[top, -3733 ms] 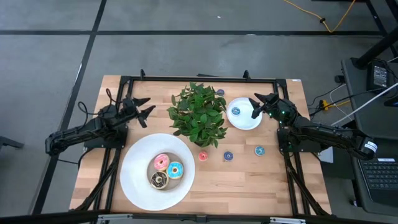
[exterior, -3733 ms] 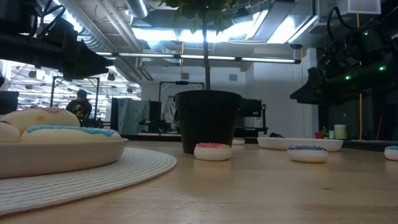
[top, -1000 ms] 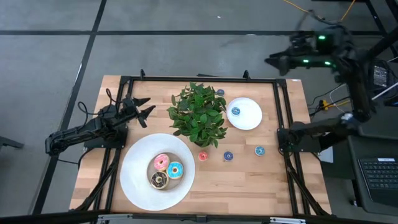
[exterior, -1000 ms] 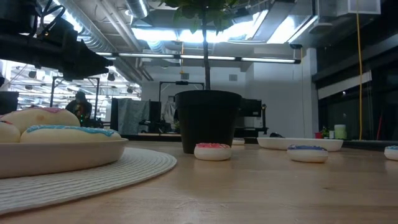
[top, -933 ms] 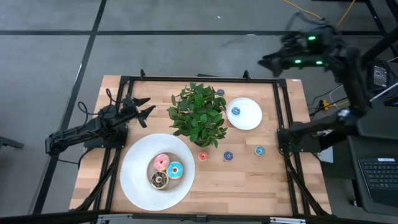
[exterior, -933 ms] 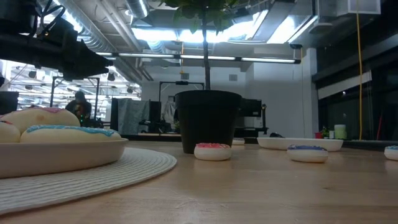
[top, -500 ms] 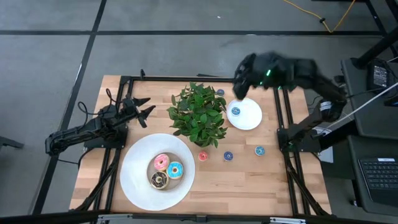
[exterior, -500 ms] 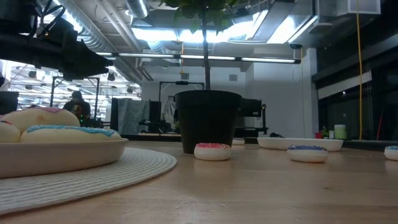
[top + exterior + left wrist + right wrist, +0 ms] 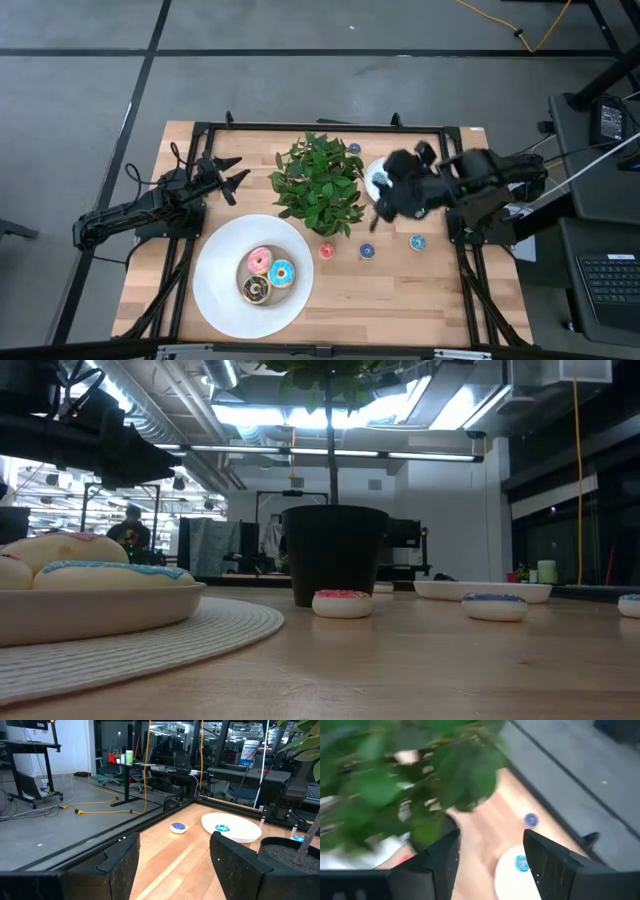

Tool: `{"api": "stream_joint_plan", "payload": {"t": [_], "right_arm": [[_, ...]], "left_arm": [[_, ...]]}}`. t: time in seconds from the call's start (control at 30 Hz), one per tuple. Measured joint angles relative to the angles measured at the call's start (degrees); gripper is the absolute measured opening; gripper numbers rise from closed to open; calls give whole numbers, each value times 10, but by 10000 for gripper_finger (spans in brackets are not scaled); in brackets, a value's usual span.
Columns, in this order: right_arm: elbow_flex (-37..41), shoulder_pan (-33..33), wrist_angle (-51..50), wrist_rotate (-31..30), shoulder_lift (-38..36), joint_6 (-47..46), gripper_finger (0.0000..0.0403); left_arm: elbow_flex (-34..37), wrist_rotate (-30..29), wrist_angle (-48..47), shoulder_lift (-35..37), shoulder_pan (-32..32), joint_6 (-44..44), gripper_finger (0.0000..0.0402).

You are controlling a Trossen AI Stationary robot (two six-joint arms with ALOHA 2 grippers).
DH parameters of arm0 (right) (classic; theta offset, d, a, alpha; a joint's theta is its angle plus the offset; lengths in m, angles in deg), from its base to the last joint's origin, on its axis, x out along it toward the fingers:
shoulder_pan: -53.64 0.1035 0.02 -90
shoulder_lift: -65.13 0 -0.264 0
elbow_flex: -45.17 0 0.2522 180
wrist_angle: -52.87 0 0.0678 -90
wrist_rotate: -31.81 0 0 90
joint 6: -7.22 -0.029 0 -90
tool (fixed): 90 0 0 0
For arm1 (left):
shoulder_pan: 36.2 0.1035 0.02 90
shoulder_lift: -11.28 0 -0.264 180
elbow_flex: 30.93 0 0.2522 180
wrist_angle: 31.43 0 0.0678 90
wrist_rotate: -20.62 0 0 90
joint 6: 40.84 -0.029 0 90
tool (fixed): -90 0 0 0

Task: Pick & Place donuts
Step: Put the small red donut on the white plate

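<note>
Donuts [image 9: 268, 274], frosted rings, on ribbed white plate [image 9: 222, 290].

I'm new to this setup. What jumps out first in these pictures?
A leafy potted plant stands mid-table. In front of it to the left, a large white plate holds three donuts. The right hand hangs open and empty over the small white plate beside the plant.

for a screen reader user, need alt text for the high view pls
From above: a wooden table with a potted plant at centre, three donuts on a large white plate, and the right claw blurred beside the plant.
</note>
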Motion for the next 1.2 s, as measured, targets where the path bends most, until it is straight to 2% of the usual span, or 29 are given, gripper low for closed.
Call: {"api": "stream_joint_plan", "payload": {"t": [0.27,0.57,0.8,0.93,1.2], "right_arm": [[6,121,0,18,15,-110,218],[6,199,-1,36,87,-229,218],[6,224,-1,37,168,-323,218],[6,224,0,35,213,-344,218],[6,222,1,0,290,-428,218]], "left_arm": [[0,0,0,0,0,0,233],[0,0,0,0,0,0,233],[0,0,0,0,0,0,233],[0,0,0,0,0,0,233],[0,0,0,0,0,0,233]]}}
